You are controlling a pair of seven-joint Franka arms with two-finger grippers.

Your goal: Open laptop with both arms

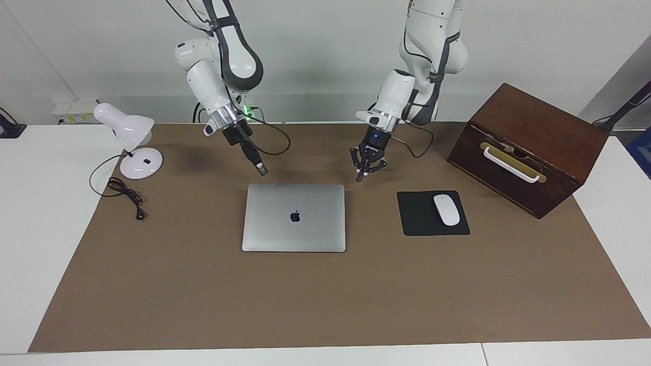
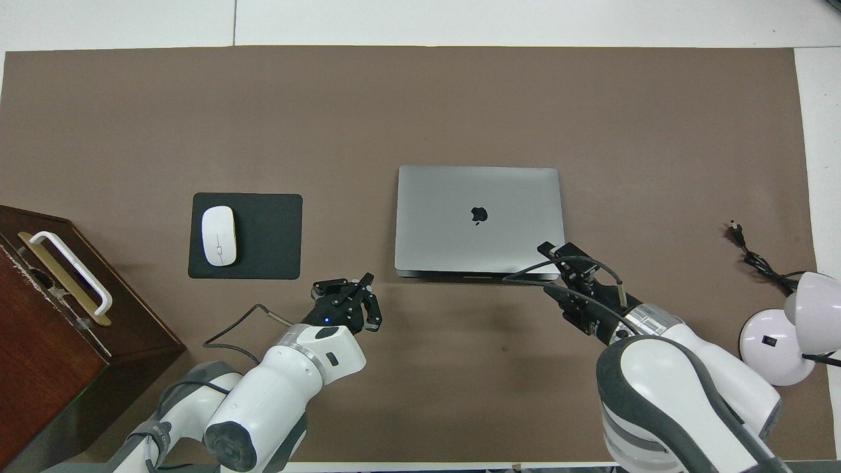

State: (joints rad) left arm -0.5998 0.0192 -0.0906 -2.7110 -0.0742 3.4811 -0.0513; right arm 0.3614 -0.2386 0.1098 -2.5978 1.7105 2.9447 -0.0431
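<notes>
I had the laptop (image 1: pixel 294 217) lying flat w/ lid down, logo up, about mid-worktop on the brown mat (image 1: pixel 325 305), nearer the robots' edge than the edge away from them. Left pincer (image 1: pixel 362 174) hung over bare mat just beside the laptop's corner toward the left arm's end, fingertips pressed together, links splayed, holding nothing. Right pincer (image 1: pixel 261 170) was up in the air over the laptop's robot-side corner toward the right arm's end, not touching the lid as far as I could see; couldn't tell if it was spread or not. Black mouse pad (image 1: pixel 433 213) w/ white mouse (image 1: pixel 446 209) lay beside the laptop, toward the left arm's end. Wooden box (image 1: pixel 529 147) sat at that end of the worktop; white desk lamp (image 1: pixel 129 140) & its black cord (image 1: pixel 124 193) at the right arm's end.
</notes>
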